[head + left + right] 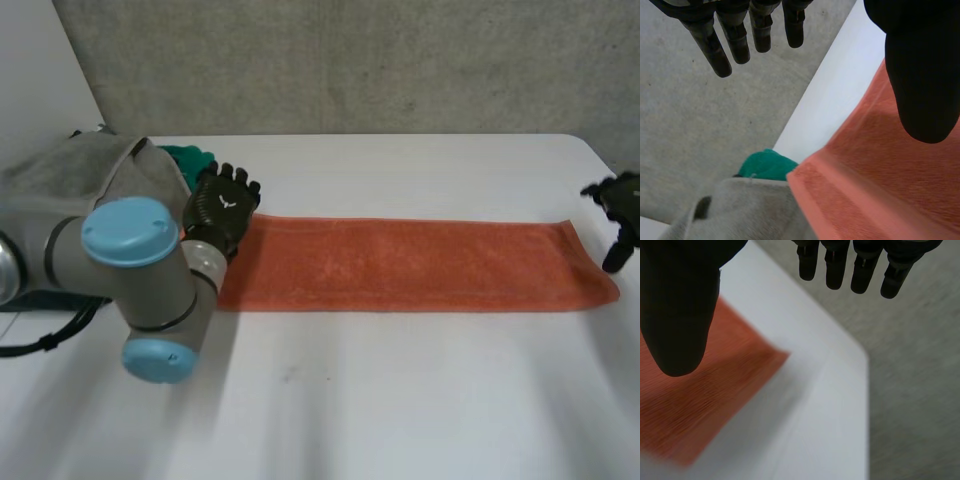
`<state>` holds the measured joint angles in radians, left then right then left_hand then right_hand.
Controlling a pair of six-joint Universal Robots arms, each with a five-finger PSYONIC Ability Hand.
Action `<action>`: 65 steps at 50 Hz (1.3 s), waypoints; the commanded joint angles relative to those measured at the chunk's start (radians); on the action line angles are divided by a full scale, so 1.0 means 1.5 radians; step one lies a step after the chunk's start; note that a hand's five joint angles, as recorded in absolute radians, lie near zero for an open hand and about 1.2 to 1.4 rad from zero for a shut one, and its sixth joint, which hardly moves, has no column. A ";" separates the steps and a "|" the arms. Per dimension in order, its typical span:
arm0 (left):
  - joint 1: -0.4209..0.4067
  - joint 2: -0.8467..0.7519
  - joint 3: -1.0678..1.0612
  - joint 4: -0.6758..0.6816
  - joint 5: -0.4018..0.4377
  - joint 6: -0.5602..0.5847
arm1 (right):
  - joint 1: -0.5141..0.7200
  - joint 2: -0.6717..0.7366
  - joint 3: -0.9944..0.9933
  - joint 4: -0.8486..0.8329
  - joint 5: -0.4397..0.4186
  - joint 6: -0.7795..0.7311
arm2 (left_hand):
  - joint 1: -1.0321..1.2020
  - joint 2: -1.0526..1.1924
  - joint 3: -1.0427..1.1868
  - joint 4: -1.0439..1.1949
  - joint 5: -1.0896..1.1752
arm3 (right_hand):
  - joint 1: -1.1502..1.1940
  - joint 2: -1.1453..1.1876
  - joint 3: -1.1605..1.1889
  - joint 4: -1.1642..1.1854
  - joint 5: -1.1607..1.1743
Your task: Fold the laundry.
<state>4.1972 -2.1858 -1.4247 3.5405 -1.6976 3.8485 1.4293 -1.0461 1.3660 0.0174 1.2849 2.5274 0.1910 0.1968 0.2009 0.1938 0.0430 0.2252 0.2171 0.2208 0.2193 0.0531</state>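
One orange towel (410, 262) lies flat on the white surface (400, 400) as a long strip running from the left side to the right. There are two more cloths, one grey (80, 175) and one green (190, 157), heaped together at the far left, with the grey one just beside the towel's left end. Two arms work here, each ending in one black hand. The left hand (224, 205) is over the far corner of the towel's left end. The right hand (622, 205) is at the far corner of the right end, at the surface's edge, so the towel stretches between the two hands. The head view gives the whole strip and both hands at once, but not how the fingers stand. The left wrist view does show this: the fingers (720, 50) are straight and spread well away from the thumb, with nothing held. There the towel's hemmed end lies under the thumb, and the green cloth peeks out from behind the grey one at the towel's corner. The right wrist view shows that hand wide open as well, its fingers (835, 270) straight and apart from the thumb, holding nothing. The towel's corner sits under the thumb there, with bare surface beyond it.
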 commanded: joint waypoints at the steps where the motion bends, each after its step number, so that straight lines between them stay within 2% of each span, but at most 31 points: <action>1: -0.001 0.031 -0.060 0.000 0.003 -0.067 | -0.029 0.046 0.018 0.036 -0.043 -0.008 | -0.010 -0.014 -0.017 -0.012 -0.028 | 0.075 0.080 0.078 0.079 0.073; 9: -0.002 0.032 -0.078 0.001 0.003 -0.072 | -0.035 0.104 -0.001 0.020 -0.042 -0.017 | -0.010 -0.014 -0.017 -0.012 -0.028 | 0.120 0.125 0.123 0.124 0.118; 13: -0.003 0.034 -0.081 0.001 0.003 -0.072 | -0.041 0.111 -0.004 0.013 -0.039 -0.022 | -0.010 -0.014 -0.017 -0.012 -0.028 | 0.350 0.355 0.353 0.354 0.348; 14: -0.003 0.038 -0.083 0.001 0.003 -0.072 | -0.047 0.112 -0.009 0.010 -0.036 -0.025 | -0.010 -0.014 -0.017 -0.012 -0.028 | 0.624 0.629 0.627 0.628 0.622; 15: -0.003 0.040 -0.084 0.001 0.003 -0.072 | -0.051 0.113 -0.012 0.008 -0.036 -0.025 | -0.010 -0.014 -0.017 -0.012 -0.028 | 0.741 0.746 0.744 0.745 0.739; 16: -0.003 0.042 -0.085 0.002 0.003 -0.072 | -0.055 0.113 -0.014 0.006 -0.035 -0.025 | -0.010 -0.014 -0.017 -0.012 -0.028 | 0.780 0.786 0.783 0.784 0.779; 21: -0.004 0.055 -0.088 0.002 0.003 -0.072 | -0.091 0.109 -0.023 -0.011 -0.007 -0.039 | -0.011 -0.015 -0.018 -0.013 -0.029 | 0.781 0.786 0.784 0.785 0.779; 26: -0.003 0.080 -0.108 0.002 0.004 -0.072 | -0.146 0.100 -0.037 -0.067 0.051 -0.098 | -0.011 -0.015 -0.018 -0.013 -0.029 | 0.781 0.786 0.784 0.785 0.779; 30: -0.002 0.098 -0.125 0.002 0.004 -0.072 | -0.157 0.081 -0.043 -0.088 0.092 -0.170 | -0.011 -0.015 -0.018 -0.013 -0.029 | 0.781 0.786 0.784 0.785 0.779; 33: -0.002 0.107 -0.136 0.002 0.004 -0.073 | -0.152 0.076 -0.041 -0.105 0.097 -0.188 | -0.011 -0.015 -0.018 -0.013 -0.029 | 0.781 0.786 0.784 0.785 0.779; 37: -0.001 0.122 -0.152 0.002 0.009 -0.075 | -0.073 0.048 -0.037 -0.144 0.094 -0.160 | -0.011 -0.015 -0.018 -0.013 -0.029 | 0.781 0.786 0.784 0.785 0.779; 41: 0.000 0.142 -0.162 0.002 0.014 -0.086 | 0.073 -0.020 -0.026 -0.182 0.082 -0.121 | -0.011 -0.015 -0.018 -0.013 -0.029 | 0.781 0.786 0.784 0.785 0.779; 44: 0.001 0.151 -0.164 0.002 0.015 -0.097 | 0.142 -0.032 -0.020 -0.194 0.061 -0.120 | -0.011 -0.015 -0.018 -0.013 -0.029 | 0.781 0.786 0.784 0.785 0.779; 45: 0.001 0.158 -0.165 0.001 0.015 -0.105 | 0.193 -0.030 -0.018 -0.198 0.035 -0.120 | -0.011 -0.015 -0.018 -0.013 -0.029 | 0.781 0.786 0.784 0.785 0.779; 49: 0.002 0.171 -0.171 0.001 0.016 -0.118 | 0.309 0.008 -0.016 -0.216 -0.027 -0.126 | -0.011 -0.015 -0.018 -0.013 -0.029 | 0.781 0.786 0.784 0.785 0.779; 53: 0.001 0.172 -0.174 0.001 0.016 -0.120 | 0.402 0.064 -0.017 -0.242 -0.068 -0.155 | -0.011 -0.015 -0.018 -0.013 -0.029 | 0.781 0.786 0.784 0.785 0.779; 57: -0.001 0.170 -0.174 0.001 0.017 -0.120 | 0.470 0.118 -0.019 -0.252 -0.081 -0.213 | -0.011 -0.015 -0.018 -0.013 -0.029 | 0.781 0.786 0.784 0.785 0.779; 64: -0.001 0.162 -0.162 0.001 0.016 -0.120 | 0.494 0.150 -0.017 -0.249 -0.073 -0.257 | -0.011 -0.015 -0.018 -0.013 -0.029 | 0.781 0.786 0.784 0.785 0.779; 65: -0.002 0.159 -0.157 0.002 0.016 -0.120 | 0.494 0.144 -0.014 -0.248 -0.072 -0.249 | -0.011 -0.015 -0.018 -0.013 -0.029 | 0.611 0.616 0.614 0.615 0.609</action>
<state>4.1956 -1.9354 -1.6830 3.5418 -1.6722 3.6664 2.1635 -0.8405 1.3377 -0.3608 1.1606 2.1747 0.1911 0.1968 0.2009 0.1938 0.0431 1.0761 1.1675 1.1890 1.1965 0.9902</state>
